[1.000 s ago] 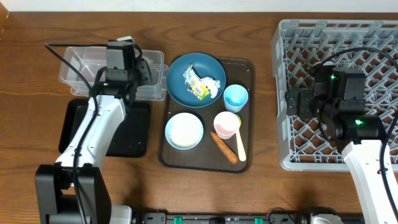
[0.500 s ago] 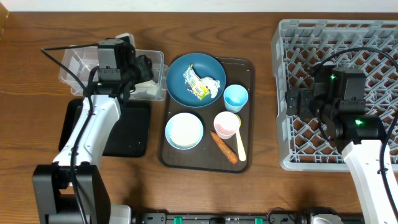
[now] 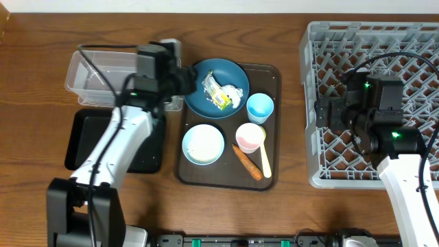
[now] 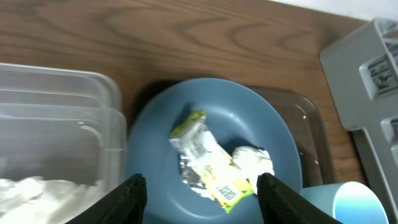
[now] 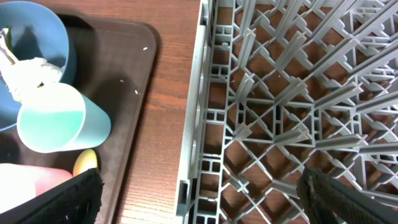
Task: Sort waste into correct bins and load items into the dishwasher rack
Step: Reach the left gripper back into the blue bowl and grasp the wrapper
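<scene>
Left claw point(image 4: 203, 190) is hovering open and empty over wrappers point(image 4: 208, 158) in blue bowl point(image 4: 267, 124) | right claw point(image 5: 199, 186) is hanging wide open above rack point(image 3: 309, 103) | we are counting one white wad point(image 4: 43, 186) in tub point(image 4: 56, 124); nothing racked; blue cup point(image 3: 260, 107), pink cup point(image 3: 250, 136), carrot point(image 3: 247, 162), spoon point(image 3: 265, 161) waiting.

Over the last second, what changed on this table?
The left gripper swung right from over the clear tub to the dark blue bowl, jaws open and empty above the wrappers. A white crumpled wrapper lies in the tub. The right gripper, dishwasher rack and everything on the brown tray stayed put.
</scene>
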